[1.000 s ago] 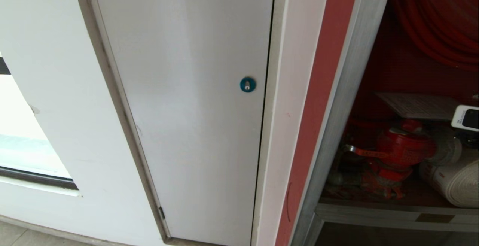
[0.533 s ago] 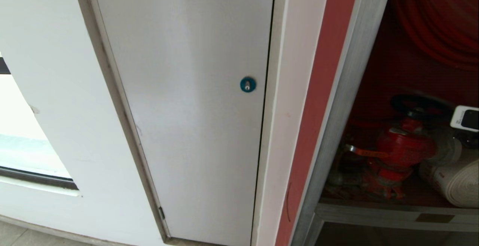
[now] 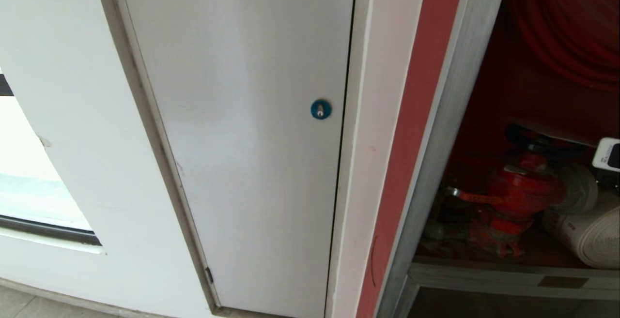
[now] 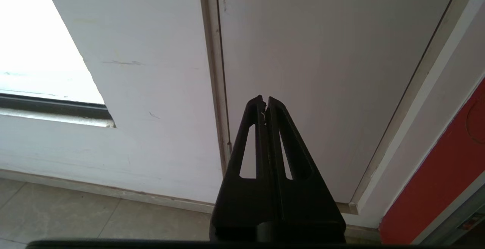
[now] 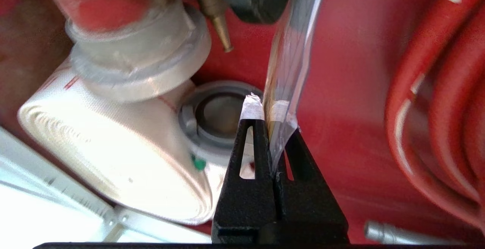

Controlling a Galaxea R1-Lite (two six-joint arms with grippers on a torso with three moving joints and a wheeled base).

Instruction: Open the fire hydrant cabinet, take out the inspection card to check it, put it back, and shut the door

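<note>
Pinching a thin edge of the inspection card (image 5: 288,63), the right gripper (image 5: 269,118) is seen inside the fire hydrant cabinet (image 3: 448,114), its jaws closed flat on the sheet with almost no gap left between them. In the right wrist view the card stands edge-on and shows a glossy, see-through sleeve or laminate, bowed along its length; it is judged to be very light, floppy rather than stiff, and slippery at the surface. A hold so near the corner is likely to let the sheet droop and swing, so a slow, level withdrawal would be called for, and a bite further in from the edge would be safer if the card begins to slide.

In the head view the card is seen only as a pale strip (image 3: 557,131) above the red valve (image 3: 523,189), beside the white rolled hose (image 3: 588,233); the red hose coil (image 3: 571,32) hangs above. Catching on the valve's handwheel is judged the main risk, since creasing would come easily.

The left gripper (image 4: 265,103) is held idle with its jaws pressed together, before the plain white panel (image 3: 242,114) with its blue lock (image 3: 320,109). The door is in view.
</note>
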